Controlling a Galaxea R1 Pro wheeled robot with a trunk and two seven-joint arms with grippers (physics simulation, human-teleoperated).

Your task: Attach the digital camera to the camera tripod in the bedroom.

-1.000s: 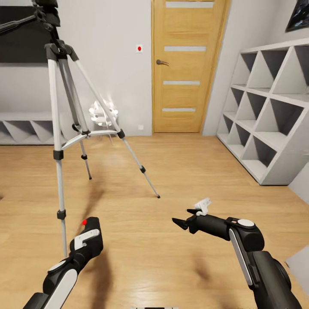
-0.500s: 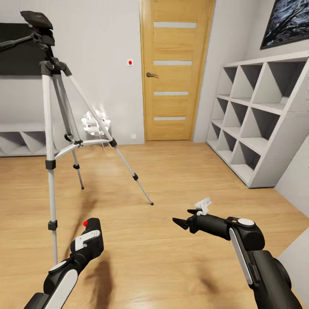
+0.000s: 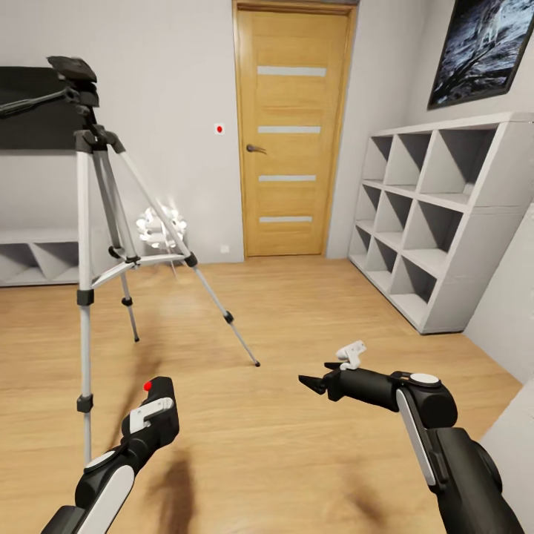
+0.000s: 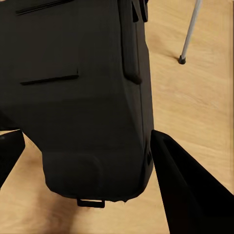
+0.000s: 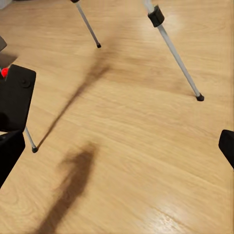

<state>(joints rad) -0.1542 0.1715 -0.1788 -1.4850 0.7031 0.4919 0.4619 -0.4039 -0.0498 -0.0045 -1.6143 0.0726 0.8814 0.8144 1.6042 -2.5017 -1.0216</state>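
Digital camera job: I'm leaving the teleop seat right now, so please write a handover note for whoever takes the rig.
Left gripper: shut on the digital camera, held low over the floor.
Right gripper: open, holding nothing.
The camera tripod stands ahead on the left, legs spread, its head well above the camera.
Done: camera in hand.
Left: raise it to the tripod head and attach it.

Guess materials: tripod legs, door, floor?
Camera tripod legs: look like brushed metal, silver-grey with a soft sheen; joints and feet matte black, probably plastic or rubber. Door: warm wood veneer with visible grain, pale frosted-looking strips. Floor: light wood planks, semi-gloss judging by the faint reflections.
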